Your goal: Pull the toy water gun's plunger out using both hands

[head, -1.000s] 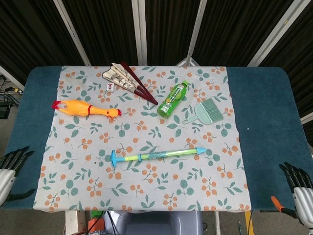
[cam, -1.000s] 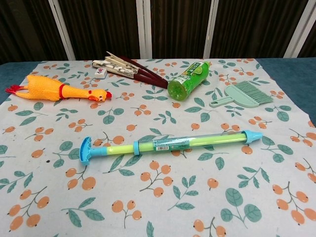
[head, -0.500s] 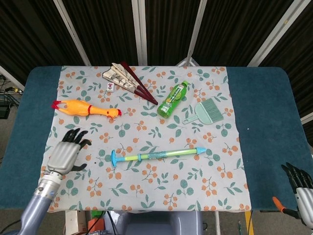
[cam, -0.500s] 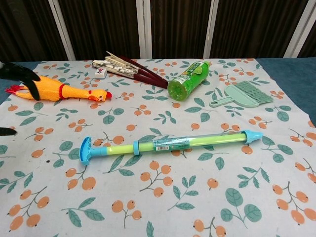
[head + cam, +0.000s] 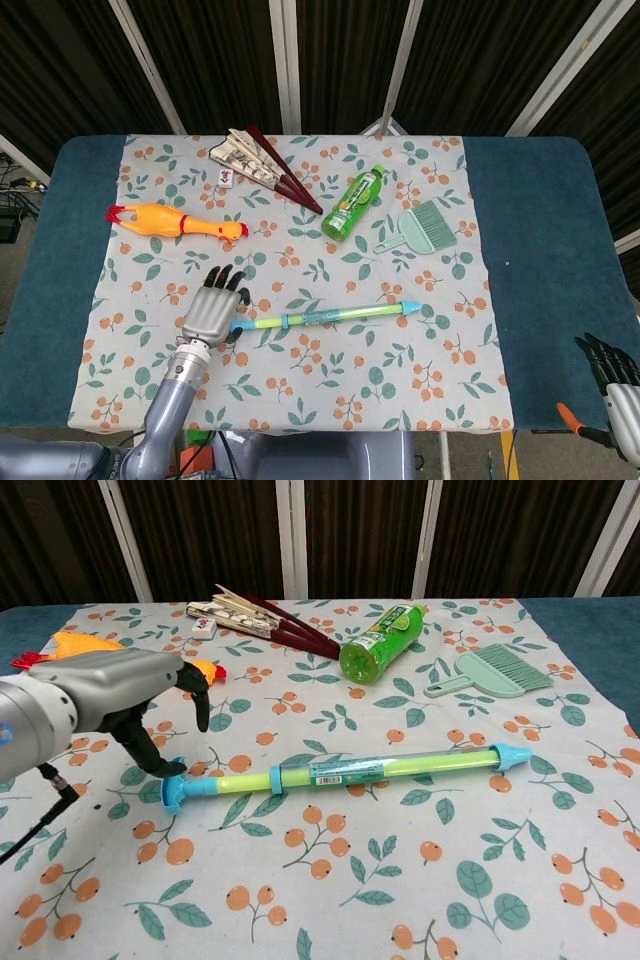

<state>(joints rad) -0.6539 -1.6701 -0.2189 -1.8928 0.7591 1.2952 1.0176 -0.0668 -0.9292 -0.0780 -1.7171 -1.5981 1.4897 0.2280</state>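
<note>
Now the left hand (image 5: 212, 310), fingers spread and empty, is placed just beside the water gun's plunger handle (image 5: 172, 790); the water gun (image 5: 325, 318) extends rightward.

We see bare cloth (image 5: 330, 385) below water gun (image 5: 325, 317), bottle (image 5: 352, 204) and brush (image 5: 425, 226) well behind, rubber chicken (image 5: 175, 221) back left

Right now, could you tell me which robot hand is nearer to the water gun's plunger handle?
Left. The left robot hand hovers just over the plunger handle, fingers spread. The right robot hand sits far off by the table's near right corner.
</note>
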